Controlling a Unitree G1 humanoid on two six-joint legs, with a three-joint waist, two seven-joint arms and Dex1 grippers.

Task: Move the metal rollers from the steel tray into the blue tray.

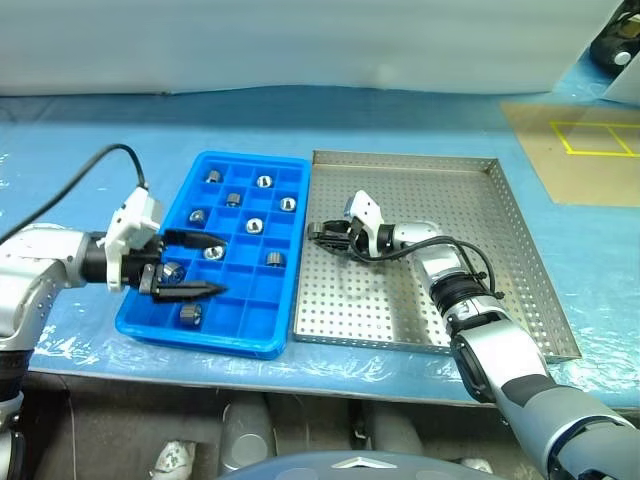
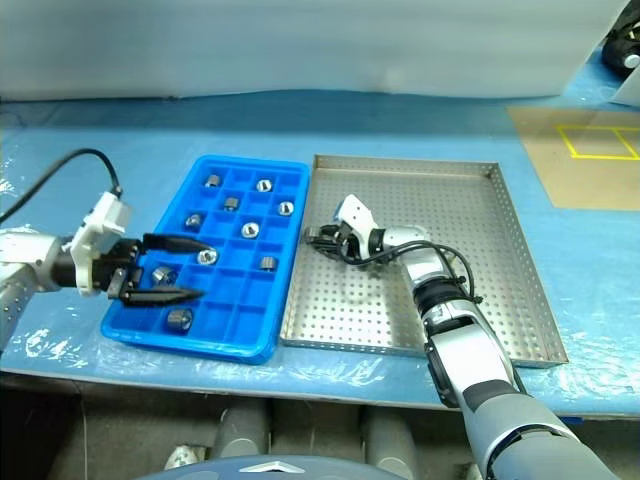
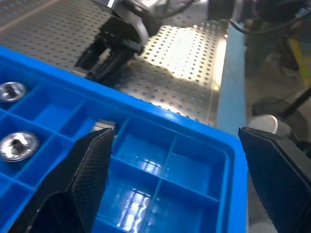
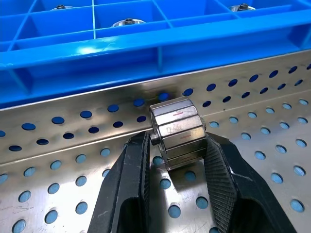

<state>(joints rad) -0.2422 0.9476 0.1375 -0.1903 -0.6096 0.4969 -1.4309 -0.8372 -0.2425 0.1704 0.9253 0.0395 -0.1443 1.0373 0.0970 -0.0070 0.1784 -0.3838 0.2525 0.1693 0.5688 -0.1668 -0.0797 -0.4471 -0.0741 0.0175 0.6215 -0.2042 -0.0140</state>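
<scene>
Right gripper (image 4: 177, 160) is down in the steel tray (image 1: 500, 260), hard by the rim nearest the blue tray (image 1: 275, 335). Both fingers sit against a roller (image 4: 177, 138), one on each flat end, so it looks pinched; jaws are narrow, about a roller's length apart. The roller seems to rest on the perforated floor, just ahead of the fingertips' roots, rim directly beyond it.

To do this step well, I'd make sure the pads are square on the end faces before lifting. It's a faceted, slick cylinder, so an off-centre pinch could let it pivot or squirt out. Lift straight up first to get over the steel rim and the blue wall, then cross.

Left gripper (image 1: 190, 265) hangs over the near end of the blue tray, jaws spread wide, holding nothing. Rollers (image 1: 255, 226) already sit in several compartments on either side of it.

View differences: the right wrist view gives the finger-to-roller contact. In the head views the roller is partly hidden behind the fingers. The head views give compartment occupancy. The left wrist view shows empty cells under the left fingers and the right gripper beyond the blue wall.
</scene>
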